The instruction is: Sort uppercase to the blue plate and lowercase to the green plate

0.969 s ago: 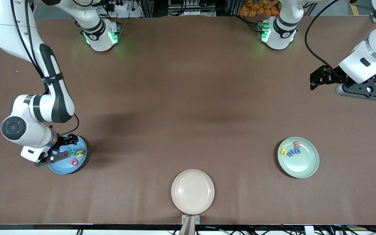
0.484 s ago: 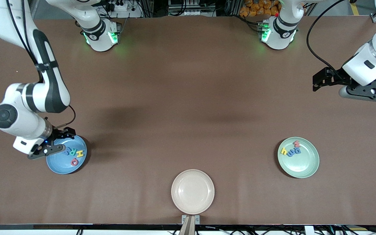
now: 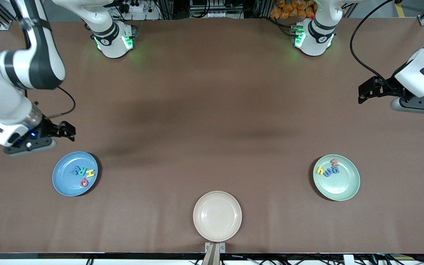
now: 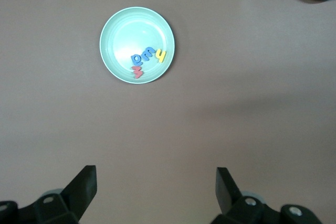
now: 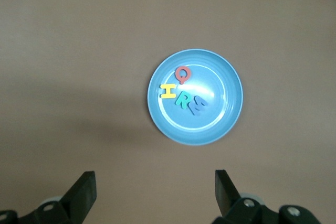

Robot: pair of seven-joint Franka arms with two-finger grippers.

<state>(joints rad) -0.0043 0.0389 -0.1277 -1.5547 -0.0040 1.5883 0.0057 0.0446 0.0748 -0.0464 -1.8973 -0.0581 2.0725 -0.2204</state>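
Front view: the round light-blue plastic plate (image 3: 74, 173) at the right arm's end of the table holds the four foam uppercase letters (image 3: 83, 174). The round pale-green plastic plate (image 3: 336, 177) at the left arm's end holds the four foam lowercase letters (image 3: 328, 169). A round cream plate (image 3: 217, 216) lies between them, nearer the camera. The right gripper (image 3: 66, 131) hangs released over bare table by the blue plate; the left gripper (image 3: 366, 90) likewise.

Left wrist view: left gripper (image 4: 156, 190) fingers spread wide, empty, green plate (image 4: 137, 44) below.

Right wrist view: right gripper (image 5: 155, 192) spread wide, empty, blue plate (image 5: 195, 96) below.
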